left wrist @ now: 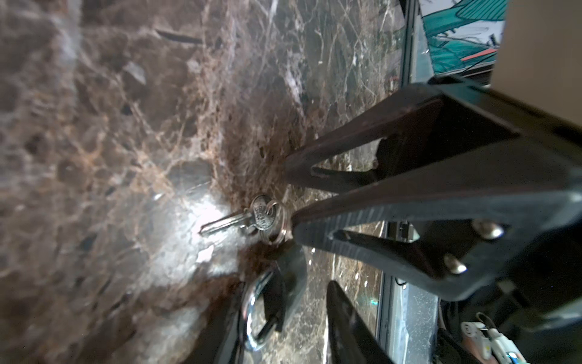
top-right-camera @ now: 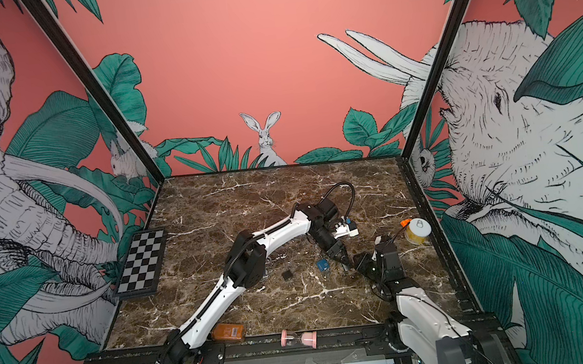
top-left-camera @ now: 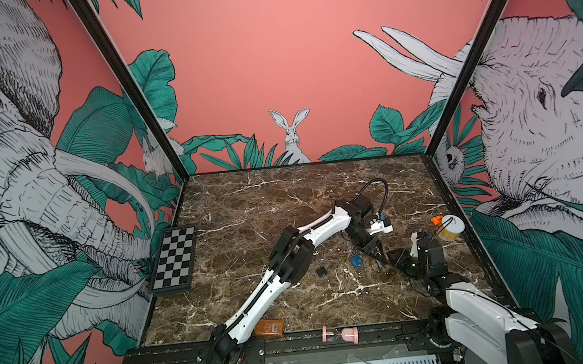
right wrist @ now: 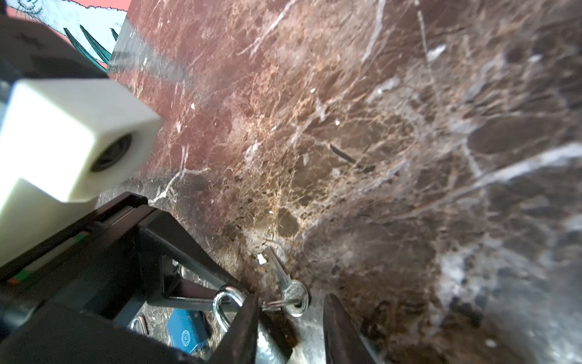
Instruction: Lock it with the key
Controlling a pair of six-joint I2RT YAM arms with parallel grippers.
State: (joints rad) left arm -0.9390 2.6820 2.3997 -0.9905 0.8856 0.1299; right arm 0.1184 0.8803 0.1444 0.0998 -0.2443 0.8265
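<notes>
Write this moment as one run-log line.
left gripper: open | right gripper: open | key: lying on table | padlock: between left jaws

— What was the tabletop like?
— Brown marble, white-veined, polished enough to glare beside the key.
— And the key?
— Bright silvery metal, like its ring and the shackle. The fingers of the left gripper looked matt black, perhaps plastic, though the close view was blurred.
</notes>
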